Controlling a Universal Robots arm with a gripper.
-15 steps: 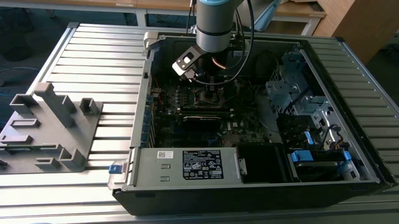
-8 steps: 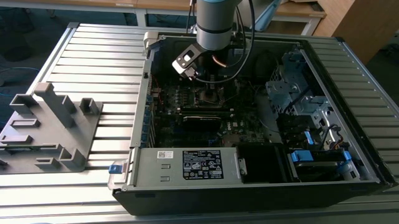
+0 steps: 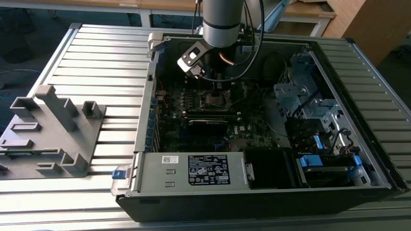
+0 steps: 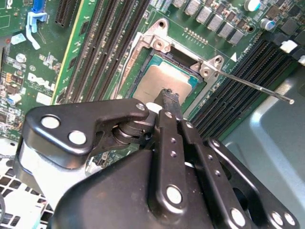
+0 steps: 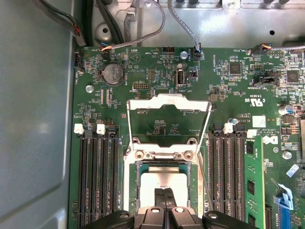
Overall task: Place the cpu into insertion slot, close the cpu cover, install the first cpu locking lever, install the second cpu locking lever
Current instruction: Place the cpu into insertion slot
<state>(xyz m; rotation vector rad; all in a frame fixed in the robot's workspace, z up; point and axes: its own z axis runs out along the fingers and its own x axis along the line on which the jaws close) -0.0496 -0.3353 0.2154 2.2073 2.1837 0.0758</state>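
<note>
Cpu [image 5: 164, 177] seated in the insertion slot [image 5: 141, 168], mid exterior view; gripper [image 5: 164, 192] fingers together just above it; cpu cover [image 5: 169, 99] open. Closing step looks due, needing its free edge.

Little print reads clearly. A black label [image 3: 209, 169] sits on the power supply housing [image 3: 154, 179]. White silkscreen marks cover the motherboard [image 5: 143, 71].
</note>
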